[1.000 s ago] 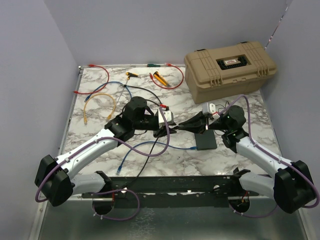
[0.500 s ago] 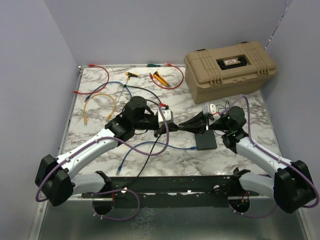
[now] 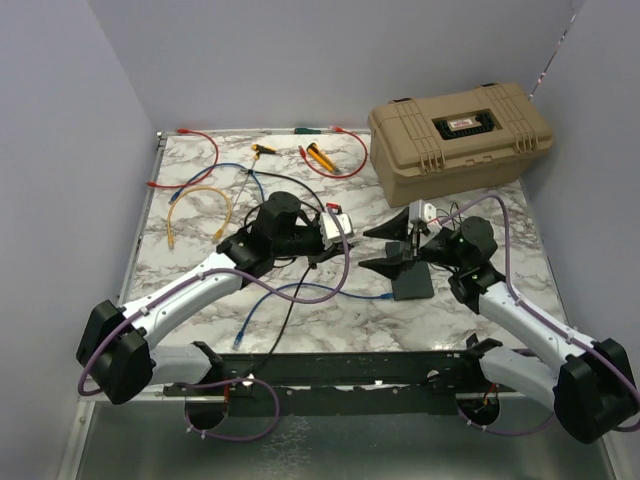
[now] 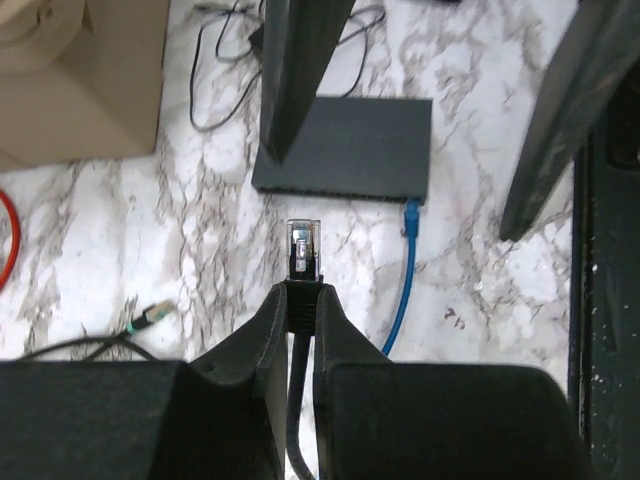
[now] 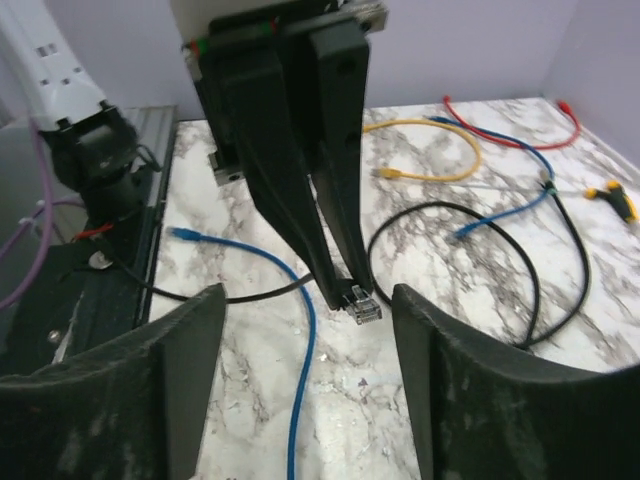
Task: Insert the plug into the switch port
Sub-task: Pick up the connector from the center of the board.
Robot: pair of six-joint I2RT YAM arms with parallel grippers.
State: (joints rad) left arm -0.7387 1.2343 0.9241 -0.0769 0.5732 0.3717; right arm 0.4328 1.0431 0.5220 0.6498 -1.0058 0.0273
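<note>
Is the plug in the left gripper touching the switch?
Apart. The left wrist view shows a strip of bare marble between the tip of the plug and the switch.

Matte switch (image 4: 372, 150), clear plastic plug (image 4: 304, 240)

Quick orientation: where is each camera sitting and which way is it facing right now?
Top external: above and behind the robot, looking down on the table; left arm and right arm show.
Left wrist: looks past the left gripper, shut on the plug, toward the switch.
Right wrist: faces the left gripper through the open right gripper.
Shared: both wrist views show the plug.
</note>
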